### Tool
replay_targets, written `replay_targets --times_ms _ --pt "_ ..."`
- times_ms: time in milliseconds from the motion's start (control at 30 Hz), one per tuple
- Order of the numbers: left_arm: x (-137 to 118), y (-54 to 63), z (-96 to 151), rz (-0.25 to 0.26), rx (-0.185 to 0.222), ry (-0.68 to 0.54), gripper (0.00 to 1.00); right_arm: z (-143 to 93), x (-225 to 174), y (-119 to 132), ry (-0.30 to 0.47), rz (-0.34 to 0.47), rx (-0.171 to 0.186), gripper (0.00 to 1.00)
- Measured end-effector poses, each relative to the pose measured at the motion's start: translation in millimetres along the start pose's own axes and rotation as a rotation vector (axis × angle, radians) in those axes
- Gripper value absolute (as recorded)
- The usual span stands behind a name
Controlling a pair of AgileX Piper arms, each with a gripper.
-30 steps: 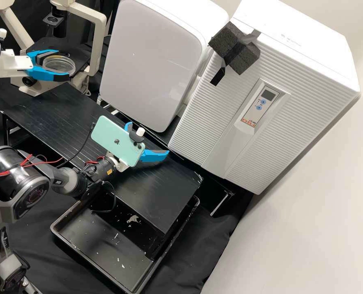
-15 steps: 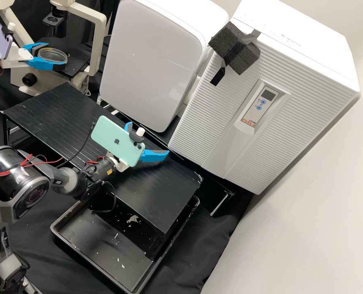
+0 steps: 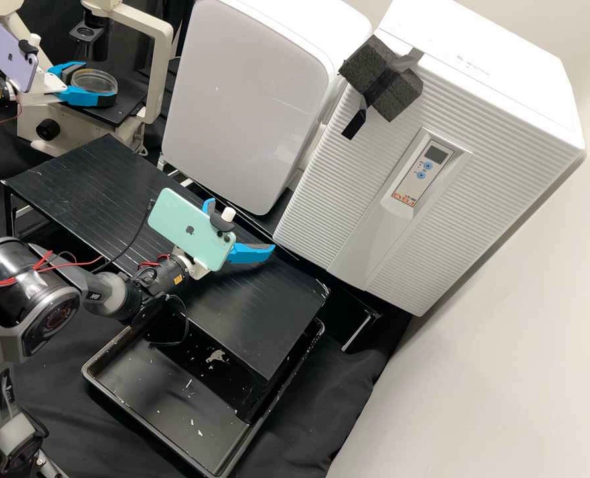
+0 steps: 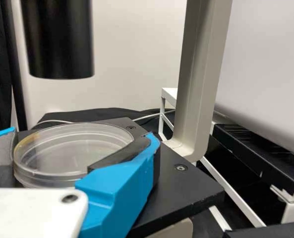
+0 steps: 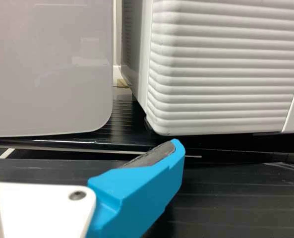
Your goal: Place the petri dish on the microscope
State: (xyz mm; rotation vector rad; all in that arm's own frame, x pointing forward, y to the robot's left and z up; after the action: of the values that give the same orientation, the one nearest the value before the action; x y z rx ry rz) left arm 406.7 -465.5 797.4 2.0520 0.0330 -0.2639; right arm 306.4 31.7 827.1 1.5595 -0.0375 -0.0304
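High view: left gripper (image 3: 98, 82) has carried the petri dish (image 3: 90, 81) farther back, then right, over the microscope stage (image 3: 130, 101); final alignment likely. Left wrist view: fingers gripping dish rim, seating unconfirmed; black cylinder (image 4: 60, 42) overhead could limit lift. Right wrist view: right gripper (image 5: 82, 148) open, near ridged white cabinet (image 5: 226, 69).

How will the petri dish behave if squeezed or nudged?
The petri dish looks stiff but probably brittle: clear, thin-walled. Its smooth wall could slip between the grey pads of the left hand. Wide and shallow, it would likely slide rather than tip on the flat black stage.
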Motion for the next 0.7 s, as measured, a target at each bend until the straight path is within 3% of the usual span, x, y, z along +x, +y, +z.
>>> replay_targets --times_ms 367,400,700 --pt "4.7 -2.2 -1.2 0.010 0.014 -0.002 0.00 0.0 0.0 0.0 0.000 0.000 0.000 1.00" --pt "4.7 -2.2 -1.2 0.010 0.014 -0.002 1.00 0.0 0.0 0.0 0.000 0.000 0.000 1.00" --pt "4.9 -2.5 -2.0 0.012 0.026 0.005 1.00 0.0 0.0 0.0 0.000 0.000 0.000 1.00"
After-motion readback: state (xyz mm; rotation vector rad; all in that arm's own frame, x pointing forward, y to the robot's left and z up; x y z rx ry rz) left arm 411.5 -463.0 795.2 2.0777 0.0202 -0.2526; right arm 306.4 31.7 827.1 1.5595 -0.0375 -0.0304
